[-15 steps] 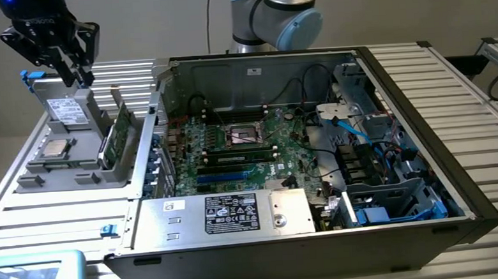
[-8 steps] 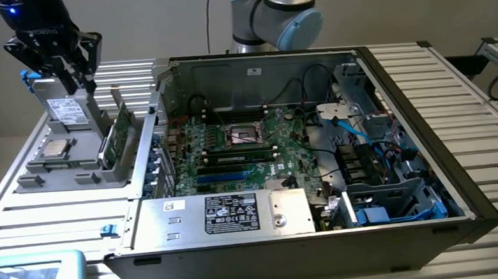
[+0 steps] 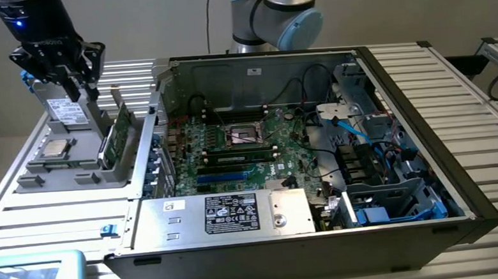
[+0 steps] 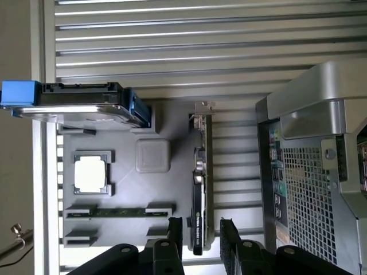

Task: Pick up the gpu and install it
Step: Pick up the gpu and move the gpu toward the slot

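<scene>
The gpu [image 3: 116, 137] stands on its edge in a slot of the grey holder tray [image 3: 39, 168], at the exterior view's left, beside the open computer case. In the wrist view the gpu [image 4: 200, 172] appears edge-on, with its dark cooler side and its silver bracket end visible. My gripper [image 3: 83, 94] hangs open above the tray, clear of the card. In the wrist view my gripper [image 4: 200, 235] has its two dark fingers [image 4: 175, 232] either side of the line of the card's end. Nothing is held.
The tray also carries a silver CPU chip [image 4: 90, 173], a drive with blue rails [image 4: 74, 103] and a memory stick [image 4: 117, 212]. The open case holds the green motherboard [image 3: 232, 147] and a power supply [image 3: 235, 214]. Its perforated rear wall [image 4: 309, 200] stands close to the card.
</scene>
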{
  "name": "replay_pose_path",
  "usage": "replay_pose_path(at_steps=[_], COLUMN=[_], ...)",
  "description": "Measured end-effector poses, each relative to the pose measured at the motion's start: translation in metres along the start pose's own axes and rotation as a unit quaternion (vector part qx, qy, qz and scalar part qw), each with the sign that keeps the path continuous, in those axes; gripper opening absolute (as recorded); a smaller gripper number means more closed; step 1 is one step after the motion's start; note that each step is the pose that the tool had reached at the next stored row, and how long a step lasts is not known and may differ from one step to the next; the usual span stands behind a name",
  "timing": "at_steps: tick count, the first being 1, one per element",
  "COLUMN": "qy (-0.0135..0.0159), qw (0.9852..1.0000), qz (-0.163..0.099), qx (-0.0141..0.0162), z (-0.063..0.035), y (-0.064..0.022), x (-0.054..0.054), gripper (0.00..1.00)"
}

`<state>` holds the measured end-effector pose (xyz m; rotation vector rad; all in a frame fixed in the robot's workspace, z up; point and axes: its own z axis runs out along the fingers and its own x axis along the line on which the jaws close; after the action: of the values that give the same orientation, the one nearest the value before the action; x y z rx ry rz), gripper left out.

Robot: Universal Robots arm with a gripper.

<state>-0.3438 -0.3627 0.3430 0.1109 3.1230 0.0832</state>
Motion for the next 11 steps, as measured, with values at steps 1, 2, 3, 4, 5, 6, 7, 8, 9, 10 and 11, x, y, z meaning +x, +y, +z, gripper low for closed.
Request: replay_pose_path(at_steps=[1, 2, 3, 4, 5, 6, 7, 8, 9, 10, 11], qy=[0.0000, -0.0001, 0.0000, 0.0000, 0.0000, 0.0000, -0.0001, -0.0001, 0.0000, 0.0000, 0.0000], qw=[1.0000, 1.0000, 1.0000, 1.0000, 1.0000, 1.0000, 1.0000, 1.0000, 1.0000, 1.0000, 1.0000], qz=[0.000, 0.000, 0.000, 0.000, 0.000, 0.000, 0.000, 0.000, 0.000, 0.000, 0.000], qx=[0.0000, -0.0001, 0.0000, 0.0000, 0.0000, 0.0000, 0.0000, 0.0000, 0.0000, 0.0000, 0.0000], z=[0.0018, 0.0038, 0.0055, 0.0073, 0.0091, 0.0109, 0.0127, 0.0145, 0.0165, 0.0183, 0.0202], y=[-0.0003, -0.0006, -0.0007, -0.0008, -0.0009, -0.0010, -0.0011, -0.0011, -0.0011, -0.0009, -0.0005], x=[0.000, 0.000, 0.000, 0.000, 0.000, 0.000, 0.000, 0.000, 0.000, 0.000, 0.000], gripper=[0.40, 0.40, 0.40, 0.40, 0.40, 0.40, 0.40, 0.40, 0.40, 0.40, 0.40])
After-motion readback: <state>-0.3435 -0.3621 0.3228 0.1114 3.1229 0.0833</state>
